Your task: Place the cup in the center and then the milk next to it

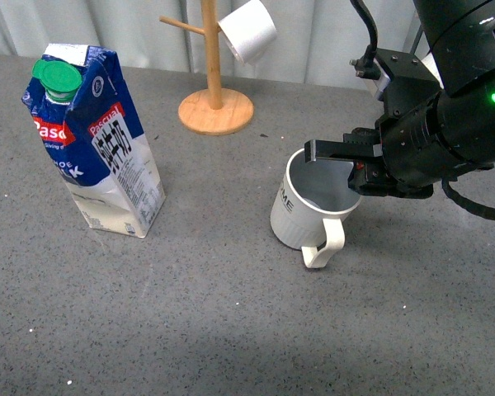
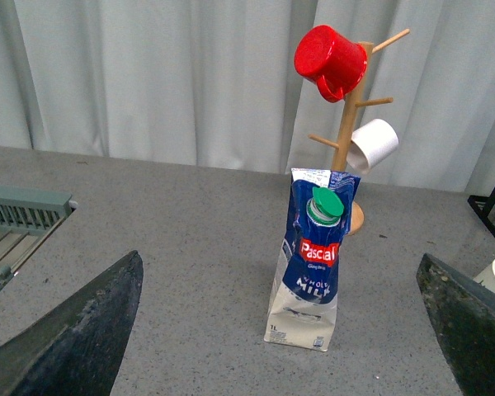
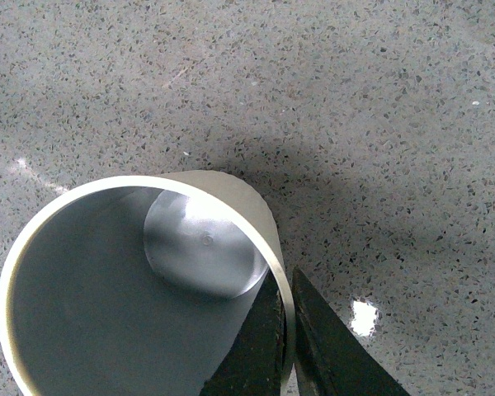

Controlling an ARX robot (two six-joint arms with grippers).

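The cup (image 1: 301,216), an off-white smooth-sided mug with lettering near its rim and a squared handle, sits tilted at centre right of the grey table. My right gripper (image 1: 346,169) is shut on its rim, one finger inside and one outside; the right wrist view shows the rim (image 3: 274,247) pinched between the fingers (image 3: 326,346). The milk (image 1: 95,140), a blue-and-white Pascual carton with a green cap, stands upright at the left. In the left wrist view the carton (image 2: 309,264) stands ahead, between my open left gripper's fingertips (image 2: 82,330), well apart from them.
A wooden mug tree (image 1: 214,103) stands at the back with a small white cup (image 1: 249,31) on a peg; the left wrist view also shows a red cup (image 2: 330,62) on it. A grey rack (image 2: 21,216) lies at the left edge. A black frame (image 2: 491,214) is far right.
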